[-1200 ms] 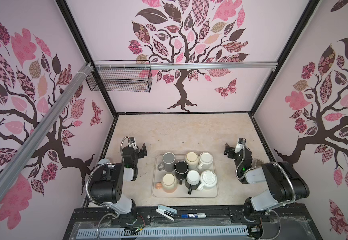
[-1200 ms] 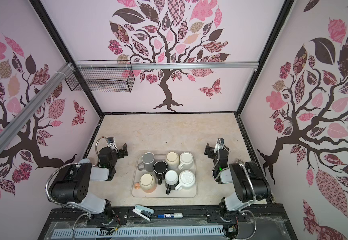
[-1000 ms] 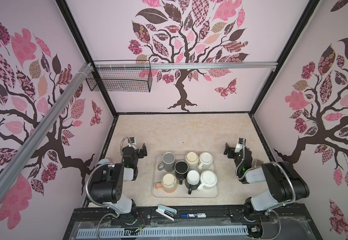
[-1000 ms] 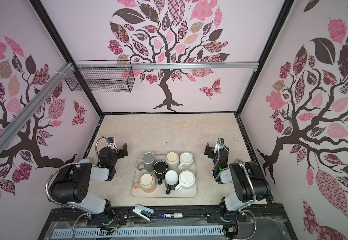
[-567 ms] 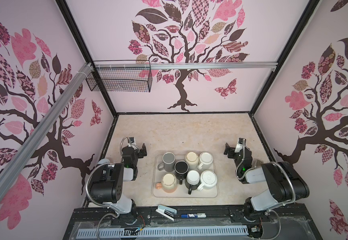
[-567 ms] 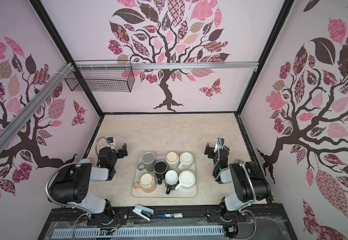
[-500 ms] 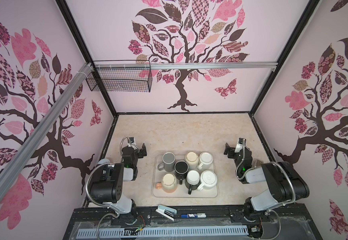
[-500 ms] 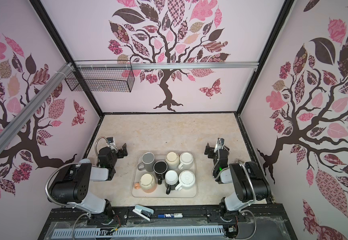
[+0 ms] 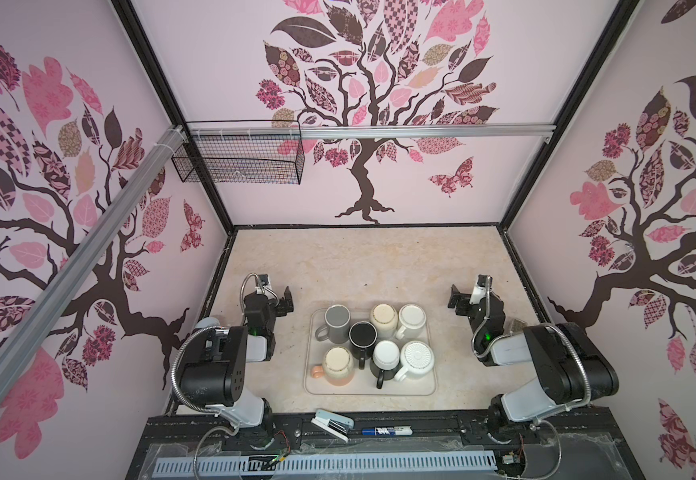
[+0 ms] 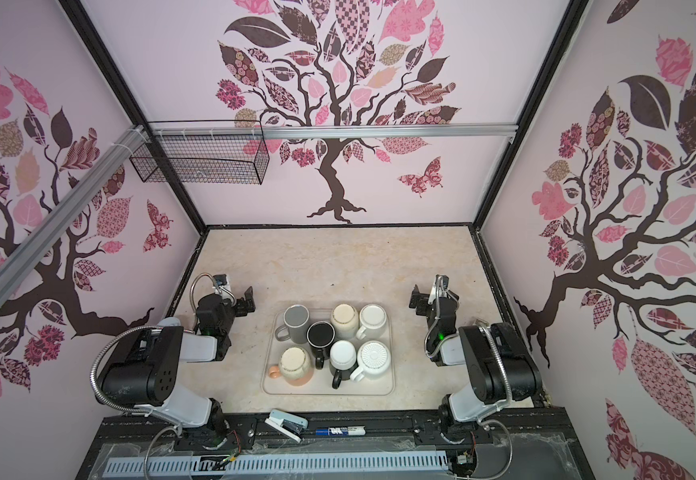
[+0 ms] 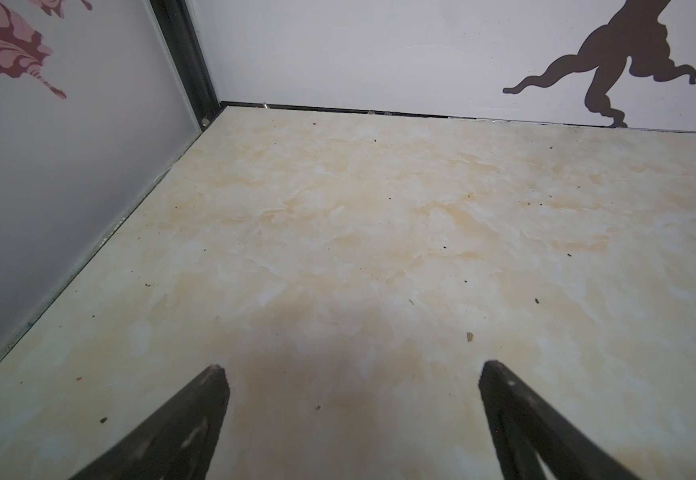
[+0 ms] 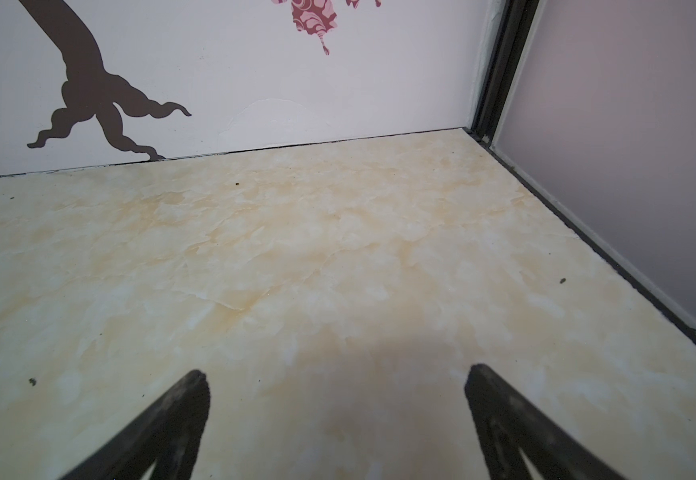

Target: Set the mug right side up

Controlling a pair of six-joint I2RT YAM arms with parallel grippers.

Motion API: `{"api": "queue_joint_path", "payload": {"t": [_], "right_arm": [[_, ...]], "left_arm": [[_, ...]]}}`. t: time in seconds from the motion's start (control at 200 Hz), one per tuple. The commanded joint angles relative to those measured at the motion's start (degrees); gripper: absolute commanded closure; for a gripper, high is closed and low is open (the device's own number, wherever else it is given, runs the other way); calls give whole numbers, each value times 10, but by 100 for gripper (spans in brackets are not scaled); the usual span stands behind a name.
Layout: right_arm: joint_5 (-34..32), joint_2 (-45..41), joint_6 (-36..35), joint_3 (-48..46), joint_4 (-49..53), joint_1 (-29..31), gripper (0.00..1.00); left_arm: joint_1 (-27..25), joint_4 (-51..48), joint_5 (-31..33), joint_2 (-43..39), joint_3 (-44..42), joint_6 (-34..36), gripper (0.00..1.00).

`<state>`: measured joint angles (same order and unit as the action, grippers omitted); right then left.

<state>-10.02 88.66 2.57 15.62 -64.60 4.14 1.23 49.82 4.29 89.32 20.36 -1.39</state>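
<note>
Beige tray [image 9: 419, 386] of mugs [image 9: 419, 360] sits between left fingers [image 11: 188, 424] and right fingers [image 12: 172, 424] (both spread wide, empty).

A: Is any writing legible here?
B: None that I can read. The marker [image 9: 386, 431] lying on the black frame [image 9: 442, 429] at the near edge carries white characters on a blue band, in both top views.
A: What do they say?
B: Too small to tell.

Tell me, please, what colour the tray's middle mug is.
Black; the mug shows best in a top view.
</note>
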Motion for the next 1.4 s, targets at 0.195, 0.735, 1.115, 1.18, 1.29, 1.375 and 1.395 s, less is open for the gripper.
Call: {"api": "queue_joint_path", "payload": {"t": [0.195, 0.735, 1.115, 1.18, 1.29, 1.375, 1.395], "right_arm": [[-2, -21, -6, 40, 50, -5, 0], [-63, -167, 82, 166, 353, 111, 0], [-31, -201, 71, 151, 364, 219, 6], [-41, -205, 62, 148, 364, 232, 5], [-41, -211, 47, 153, 388, 255, 13], [-68, -221, 35, 163, 418, 285, 14], [-74, -224, 30, 165, 424, 292, 16]], "left_arm": [[-71, -63, 118, -136, 9, 47, 3], [-98, -638, -9, -340, 279, -285, 3], [-104, -933, -104, -354, 449, -25, 12], [-131, -923, -77, -367, 436, 21, 15], [-174, -935, -32, -360, 417, 90, 25], [-197, -947, -20, -365, 392, 117, 34], [-200, -945, -24, -369, 385, 119, 39]]}}
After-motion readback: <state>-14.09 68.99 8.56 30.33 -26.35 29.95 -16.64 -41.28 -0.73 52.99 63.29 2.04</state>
